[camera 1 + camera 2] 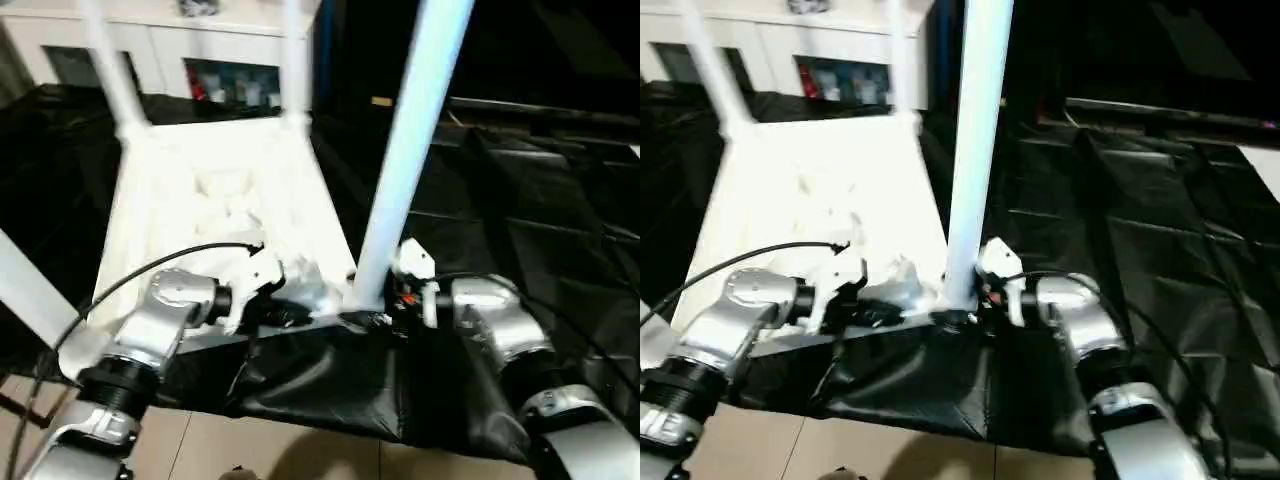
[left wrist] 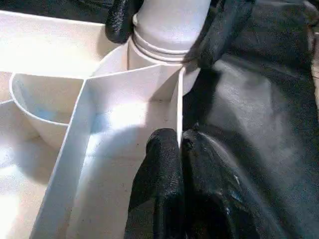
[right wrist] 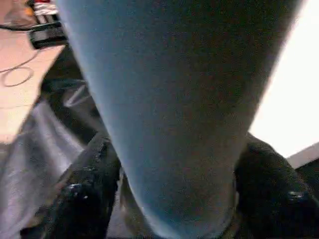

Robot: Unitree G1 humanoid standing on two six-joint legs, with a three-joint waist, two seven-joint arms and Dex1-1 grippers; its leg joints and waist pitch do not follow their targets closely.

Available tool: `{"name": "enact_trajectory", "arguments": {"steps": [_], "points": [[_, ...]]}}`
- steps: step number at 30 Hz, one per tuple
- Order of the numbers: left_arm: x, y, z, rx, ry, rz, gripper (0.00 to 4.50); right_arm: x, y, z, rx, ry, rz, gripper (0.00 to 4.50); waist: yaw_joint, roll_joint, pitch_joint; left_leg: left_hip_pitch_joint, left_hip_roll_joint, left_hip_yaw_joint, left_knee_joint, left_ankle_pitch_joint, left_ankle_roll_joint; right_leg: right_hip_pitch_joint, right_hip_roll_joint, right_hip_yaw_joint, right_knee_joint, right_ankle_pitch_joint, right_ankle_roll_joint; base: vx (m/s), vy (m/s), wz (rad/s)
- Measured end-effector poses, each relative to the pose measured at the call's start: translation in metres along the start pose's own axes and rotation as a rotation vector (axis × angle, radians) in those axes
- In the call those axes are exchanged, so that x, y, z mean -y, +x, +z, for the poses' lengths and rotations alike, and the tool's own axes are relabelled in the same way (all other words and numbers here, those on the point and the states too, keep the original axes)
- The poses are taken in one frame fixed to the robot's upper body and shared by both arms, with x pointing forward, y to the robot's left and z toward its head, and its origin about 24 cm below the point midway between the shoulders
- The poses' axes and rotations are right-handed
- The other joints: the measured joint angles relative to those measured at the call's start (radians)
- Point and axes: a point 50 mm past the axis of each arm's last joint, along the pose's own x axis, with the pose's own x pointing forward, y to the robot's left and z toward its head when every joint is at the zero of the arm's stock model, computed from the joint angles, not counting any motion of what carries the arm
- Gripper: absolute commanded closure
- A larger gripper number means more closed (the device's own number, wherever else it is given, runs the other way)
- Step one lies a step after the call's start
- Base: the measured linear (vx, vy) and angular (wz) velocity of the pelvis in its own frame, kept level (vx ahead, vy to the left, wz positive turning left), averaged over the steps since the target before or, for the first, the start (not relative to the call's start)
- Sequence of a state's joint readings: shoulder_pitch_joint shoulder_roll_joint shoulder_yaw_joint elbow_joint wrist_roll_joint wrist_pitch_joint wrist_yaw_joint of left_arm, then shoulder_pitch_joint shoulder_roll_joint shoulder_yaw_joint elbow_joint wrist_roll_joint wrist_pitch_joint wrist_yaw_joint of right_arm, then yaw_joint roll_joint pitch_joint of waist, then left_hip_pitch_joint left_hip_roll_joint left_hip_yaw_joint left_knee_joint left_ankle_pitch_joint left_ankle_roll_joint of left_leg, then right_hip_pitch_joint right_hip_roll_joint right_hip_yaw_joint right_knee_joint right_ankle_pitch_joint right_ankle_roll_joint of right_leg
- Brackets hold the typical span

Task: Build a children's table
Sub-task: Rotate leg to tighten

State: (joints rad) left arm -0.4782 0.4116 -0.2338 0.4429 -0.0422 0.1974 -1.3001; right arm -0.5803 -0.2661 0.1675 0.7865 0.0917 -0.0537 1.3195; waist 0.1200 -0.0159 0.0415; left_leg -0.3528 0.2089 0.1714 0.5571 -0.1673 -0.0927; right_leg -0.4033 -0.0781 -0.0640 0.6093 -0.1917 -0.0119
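At tabletop corner, right gripper jaws seemingly clasping upright leg, left gripper jaws together

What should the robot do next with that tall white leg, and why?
Probably keep twisting the leg down into its corner socket. The right gripper has its jaws around the leg's base, where ridged rings show above the socket, so it may not be fully seated. The left gripper pinches the tabletop rim, steadying it.

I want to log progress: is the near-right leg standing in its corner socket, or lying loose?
Standing in it. The leg rises upright from the tabletop's corner socket, its ringed base seated there, the right gripper's fingers on both sides of it.
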Motion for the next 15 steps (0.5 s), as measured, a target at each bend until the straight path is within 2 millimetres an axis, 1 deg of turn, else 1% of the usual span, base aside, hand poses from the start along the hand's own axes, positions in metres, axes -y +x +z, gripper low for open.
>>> {"name": "enact_trajectory", "arguments": {"steps": [2, 5, 10, 13, 15], "points": [[0.0005, -0.0006, -0.0003, -0.003, 0.002, -0.011, 4.50, -0.0007, -0.0010, -0.0002, -0.001, 0.012, 0.011, 1.55, 0.001, -0.001, 0.000, 0.000, 0.000, 0.000, 0.000, 0.000, 0.000, 0.000, 0.000, 0.000, 0.000, 0.000, 0.000, 0.000, 0.000, 0.00], [0.0010, -0.0009, -0.0005, -0.004, 0.007, -0.020, 4.50, -0.0031, -0.0011, -0.0009, 0.003, 0.014, 0.016, 1.81, 0.003, -0.001, 0.000, 0.000, 0.000, 0.000, 0.000, 0.000, 0.000, 0.000, 0.000, 0.000, 0.000, 0.000, 0.000, 0.000, 0.000, 0.00], [0.0009, -0.0001, -0.0006, -0.001, 0.011, -0.018, 4.50, -0.0034, -0.0016, -0.0017, 0.008, 0.019, 0.011, 1.88, 0.005, -0.001, 0.000, 0.000, 0.000, 0.000, 0.000, 0.000, 0.000, 0.000, 0.000, 0.000, 0.000, 0.000, 0.000, 0.000, 0.000, 0.00], [-0.0017, 0.0038, -0.0002, 0.013, 0.010, 0.039, 4.50, -0.0012, -0.0008, -0.0045, 0.039, 0.032, -0.078, 1.89, 0.005, 0.000, 0.000, 0.002, 0.000, 0.000, 0.001, 0.000, 0.000, 0.001, 0.000, 0.000, 0.001, 0.000, 0.000, 0.000, 0.000, 0.00], [-0.0048, 0.0070, 0.0006, 0.021, 0.011, 0.103, 4.50, 0.0028, 0.0034, -0.0059, 0.062, 0.050, -0.182, 1.90, -0.004, -0.001, 0.000, 0.003, 0.000, -0.001, 0.001, 0.000, 0.000, 0.002, 0.000, 0.000, 0.001, 0.001, 0.000, 0.000, 0.000, 0.00]]}}
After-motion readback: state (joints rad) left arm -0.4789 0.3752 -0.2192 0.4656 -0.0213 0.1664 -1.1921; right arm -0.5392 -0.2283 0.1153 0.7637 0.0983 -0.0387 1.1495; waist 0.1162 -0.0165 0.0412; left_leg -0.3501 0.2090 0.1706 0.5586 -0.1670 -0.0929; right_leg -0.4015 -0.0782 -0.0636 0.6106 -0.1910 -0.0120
